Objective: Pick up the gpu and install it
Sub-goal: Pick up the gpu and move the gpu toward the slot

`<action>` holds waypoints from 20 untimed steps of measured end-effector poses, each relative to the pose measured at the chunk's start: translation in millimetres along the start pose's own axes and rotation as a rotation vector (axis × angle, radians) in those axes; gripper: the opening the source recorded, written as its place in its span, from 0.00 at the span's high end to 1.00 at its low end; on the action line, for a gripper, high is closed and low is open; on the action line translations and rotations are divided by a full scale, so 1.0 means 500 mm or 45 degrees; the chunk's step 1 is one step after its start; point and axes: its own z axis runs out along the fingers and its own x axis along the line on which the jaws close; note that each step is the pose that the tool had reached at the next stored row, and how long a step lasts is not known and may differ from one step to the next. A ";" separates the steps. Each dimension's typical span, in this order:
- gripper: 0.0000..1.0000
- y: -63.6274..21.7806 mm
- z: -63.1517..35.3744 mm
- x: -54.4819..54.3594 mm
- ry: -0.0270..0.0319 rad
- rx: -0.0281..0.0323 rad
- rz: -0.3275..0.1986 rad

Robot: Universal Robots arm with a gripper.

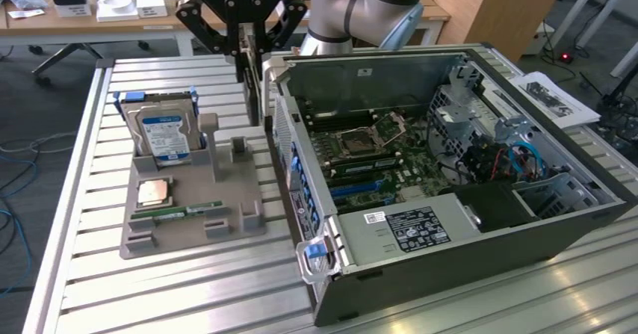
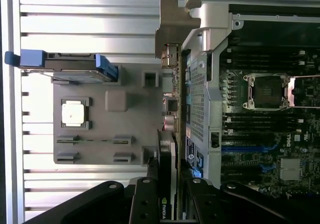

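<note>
My black two-finger end effector [image 1: 249, 54] [image 2: 169, 186] is partly closed, fingers clamped on both faces of the gpu [image 1: 253, 99] [image 2: 167, 151], a thin flat dark card w/ a green logo near my fingers and a silver metal bracket at its far end. The card hangs edge-down from my grip, upright. It sits just beside the outer wall of the open dark-grey computer case [image 1: 449, 229] [image 2: 200, 89], on the exterior view's left of that wall, so it's outside the case and not in any slot. Can't tell if its lower edge touches anything. Inside the case lies the green motherboard [image 1: 374, 158] [image 2: 265, 134] w/ a square CPU socket and blue slots. On the card's other side is the flat grey plastic fixture tray [image 1: 214, 218] [image 2: 132, 129], near the card. In the tray the boxy silver hard drive w/ blue label and blue carrier [image 1: 163, 134] [image 2: 65, 67] stands upright in its holder at the far end. A small square silver-tan processor chip [image 1: 152, 192] [image 2: 74, 112] lies flat in the middle, and a narrow green memory stick [image 1: 175, 212] [image 2: 92, 140] lies just beside it. Tray and case both rest on the ribbed aluminium desk [image 1: 90, 282] [image 2: 90, 19]. Behind me, my grey and light-blue arm [image 1: 369, 9] rises past the case's back edge.
</note>
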 end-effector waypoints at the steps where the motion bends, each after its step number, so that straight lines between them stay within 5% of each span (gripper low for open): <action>1: 0.73 0.000 0.000 -0.001 0.0000 0.0000 0.000; 20: 0.73 0.000 0.001 -0.019 0.0001 0.0001 0.000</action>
